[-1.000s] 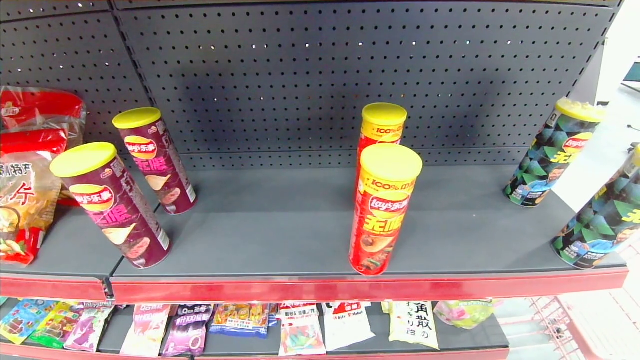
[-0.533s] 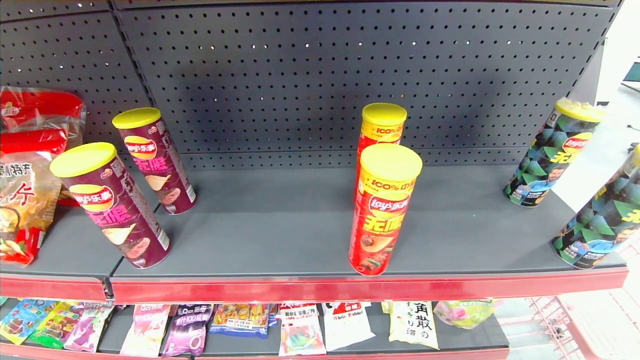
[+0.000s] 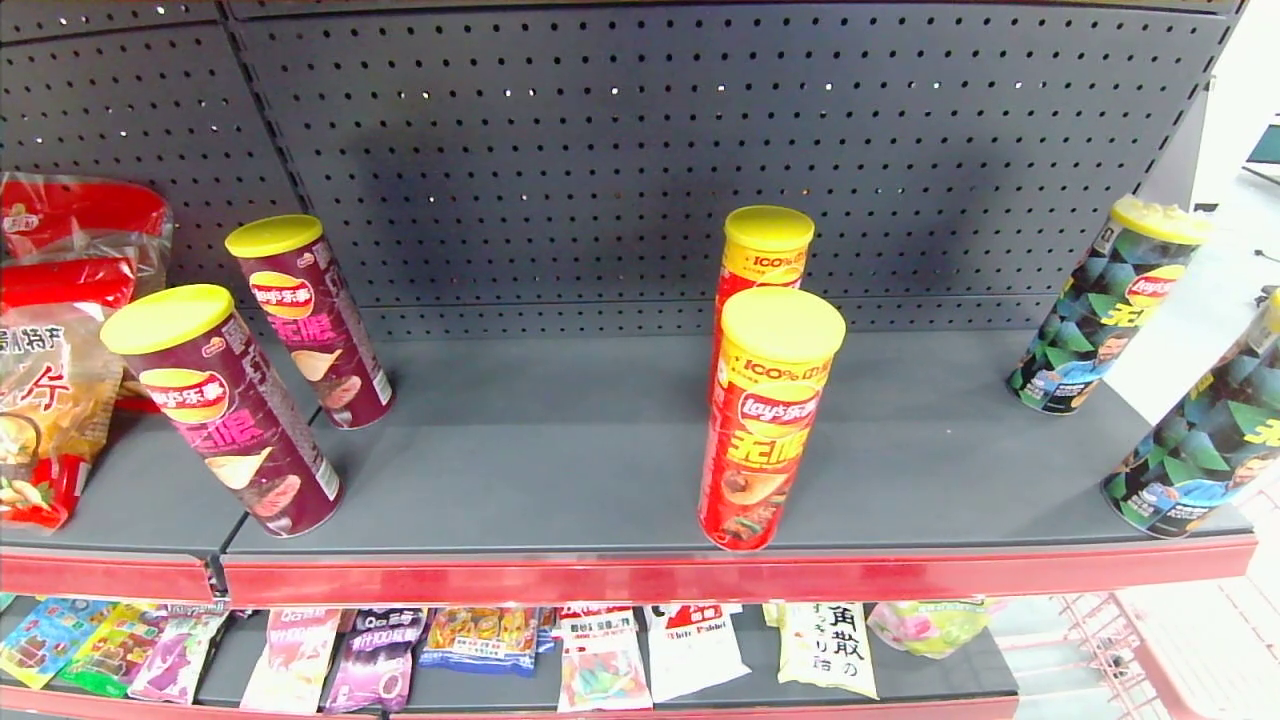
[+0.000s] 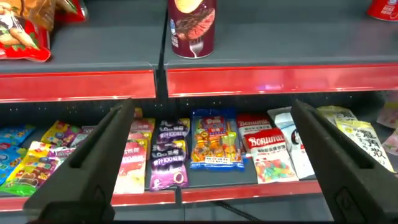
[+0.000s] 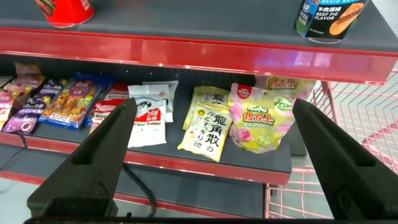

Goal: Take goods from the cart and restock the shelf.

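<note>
**Left gripper (image 4: pixel 211 104) and right gripper (image 5: pixel 214 102) are hanging wide open, holding nothing, before the shelf (image 3: pixel 700 578)**

Snack packets (image 3: pixel 600 665) are lying on the lower tier, with the pink cart (image 3: pixel 1110 640) at 4 o'clock. Above, red cans (image 3: pixel 765 420) are standing upright, long axes vertical, yellow lids up, labels facing out. They are flanked by maroon cans (image 3: pixel 225 410) at 9 o'clock and dark patterned cans (image 3: pixel 1100 305) at 3, backed by pegboard (image 3: pixel 600 150).
</note>
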Controlling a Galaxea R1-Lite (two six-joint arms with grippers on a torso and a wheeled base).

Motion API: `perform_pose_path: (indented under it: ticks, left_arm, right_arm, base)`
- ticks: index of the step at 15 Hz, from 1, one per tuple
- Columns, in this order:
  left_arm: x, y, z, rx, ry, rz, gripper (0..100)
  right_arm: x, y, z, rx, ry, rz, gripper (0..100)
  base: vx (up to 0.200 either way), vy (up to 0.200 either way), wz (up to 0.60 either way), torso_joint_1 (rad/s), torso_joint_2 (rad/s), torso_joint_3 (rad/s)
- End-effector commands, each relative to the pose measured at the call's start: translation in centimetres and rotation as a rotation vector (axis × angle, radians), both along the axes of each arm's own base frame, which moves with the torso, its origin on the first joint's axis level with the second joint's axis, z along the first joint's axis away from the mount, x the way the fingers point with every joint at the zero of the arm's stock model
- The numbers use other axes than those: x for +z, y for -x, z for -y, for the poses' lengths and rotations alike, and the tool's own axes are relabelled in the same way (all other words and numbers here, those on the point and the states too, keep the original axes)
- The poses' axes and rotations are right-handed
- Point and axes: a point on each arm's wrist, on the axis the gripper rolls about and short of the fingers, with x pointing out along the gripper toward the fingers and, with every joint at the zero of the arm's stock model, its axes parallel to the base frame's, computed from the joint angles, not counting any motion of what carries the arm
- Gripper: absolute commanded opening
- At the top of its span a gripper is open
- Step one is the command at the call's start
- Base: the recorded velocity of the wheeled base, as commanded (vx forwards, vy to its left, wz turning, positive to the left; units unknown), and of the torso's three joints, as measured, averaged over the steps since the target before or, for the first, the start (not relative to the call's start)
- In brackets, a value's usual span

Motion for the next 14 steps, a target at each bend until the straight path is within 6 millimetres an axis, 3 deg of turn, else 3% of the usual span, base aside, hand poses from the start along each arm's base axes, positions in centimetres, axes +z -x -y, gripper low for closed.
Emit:
perform_pose_path:
  ticks: [1, 14]
  left_arm:
    - [0.00, 0.00, 0.00, -0.001, 0.000, 0.000, 100]
    - [0.00, 0.00, 0.00, -0.001, 0.000, 0.000, 100]
  right_arm:
    - [0.00, -0.01, 0.00, 0.001, 0.001, -0.002, 100]
    - [0.00, -0.01, 0.00, -0.002, -0.002, -0.002, 100]
  base:
    - [0.000, 0.000, 0.00, 0.000, 0.00, 0.000]
    - [0.000, 0.000, 0.00, 0.000, 0.00, 0.000]
